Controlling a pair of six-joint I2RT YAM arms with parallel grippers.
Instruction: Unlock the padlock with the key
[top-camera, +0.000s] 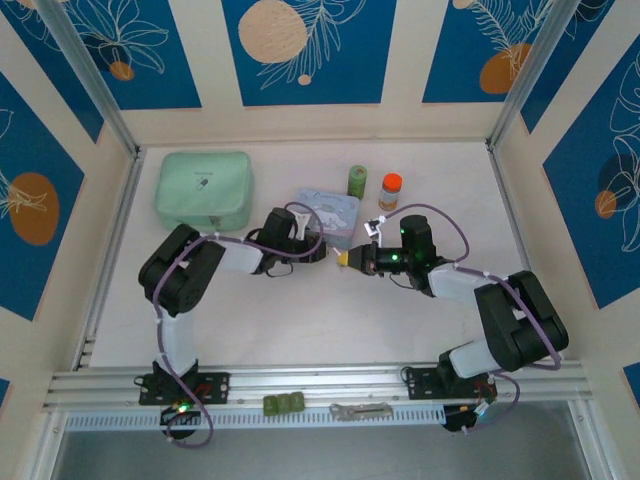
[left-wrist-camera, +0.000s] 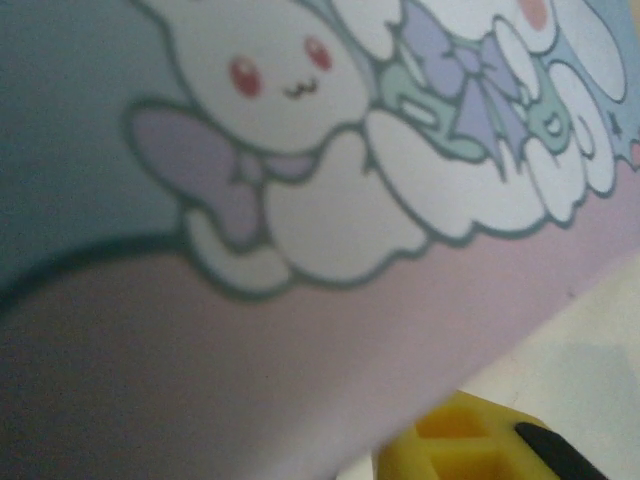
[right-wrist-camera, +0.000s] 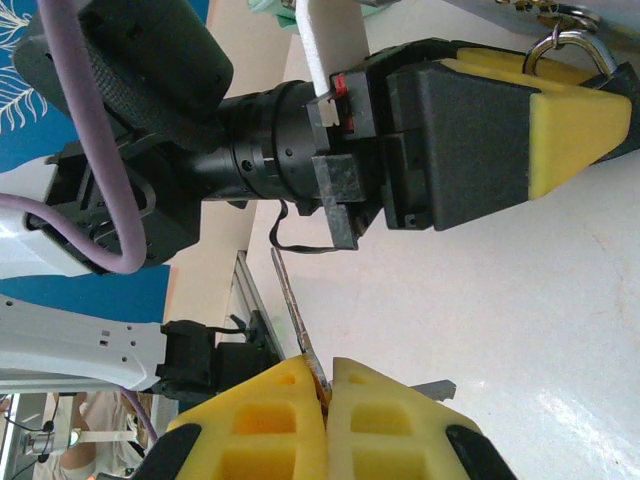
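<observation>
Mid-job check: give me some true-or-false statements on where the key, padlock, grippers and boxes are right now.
1. The right gripper is shut on the key. True.
2. In the top view, the mint-green case lies right of the pale blue tin. False: it lies left of it.
3. The padlock shows its silver shackle by the yellow tips of the left gripper. True.
4. The grippers are at opposite ends of the table. False: their tips nearly meet on the near side of the tin.
</observation>
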